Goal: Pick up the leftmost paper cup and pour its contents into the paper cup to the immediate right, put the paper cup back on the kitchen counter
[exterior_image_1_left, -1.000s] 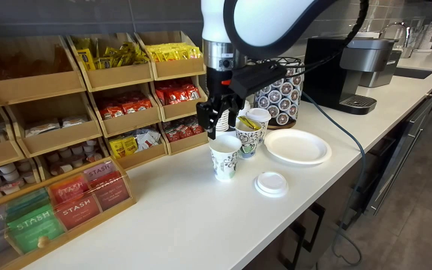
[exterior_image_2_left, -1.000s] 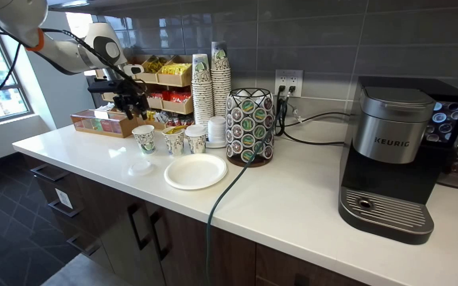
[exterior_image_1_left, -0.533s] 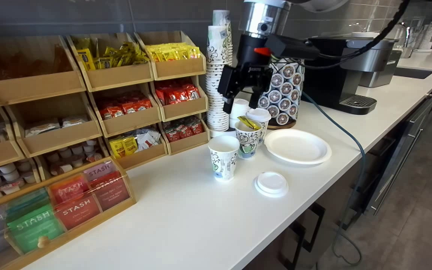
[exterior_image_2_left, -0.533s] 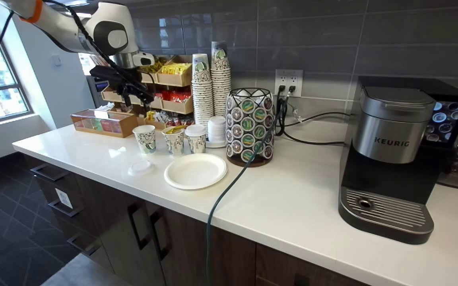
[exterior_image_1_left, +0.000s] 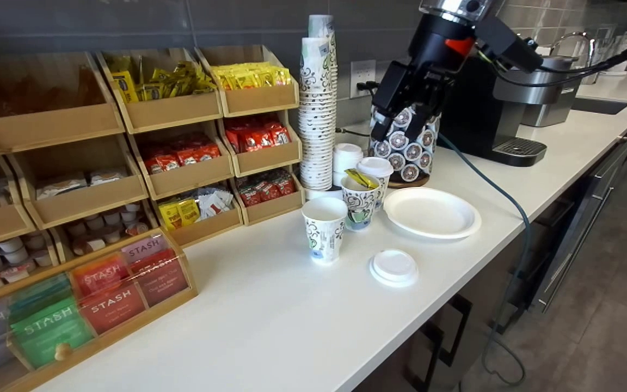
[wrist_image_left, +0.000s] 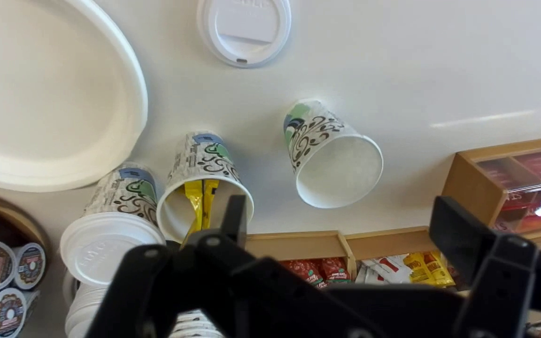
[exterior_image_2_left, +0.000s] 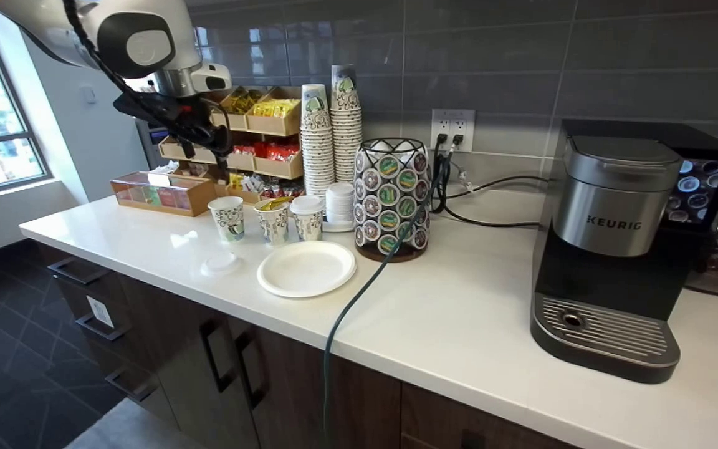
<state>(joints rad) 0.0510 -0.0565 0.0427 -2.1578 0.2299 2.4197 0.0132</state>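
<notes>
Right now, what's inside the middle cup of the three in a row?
At least one yellow packet sits in the middle cup, poking above its rim. In the wrist view, a gripper finger covers part of the opening; whatever lies under the packet cannot be made out.

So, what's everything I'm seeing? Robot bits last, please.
Kitchen counter: one, off-white, along the wall.
Leftmost paper cup: one, white printed, left in exterior views.
Next paper cup: one, matching, immediately right.
Packet: at least one, yellow, in that cup.
Lidded cup: one, matching, right again.
Loose lid: one, white, before the cups.
Plate: one, white, right of it.
Cup stacks: two, white printed, near wall.
Stacked lids: several, white, alongside.
Pod rack: one, black, right of these.
Coffee machine: one, black-silver, further right.
Sachet bins: many, tan, left of stacks.
STASH box: one, tan, in front.
Cable: one, green, over the edge.
Cabinets: several, dark brown, below.
Sink: one, dark, far end.
Arm: one, mostly white, above.
Tool: one, black, above, open.
</notes>
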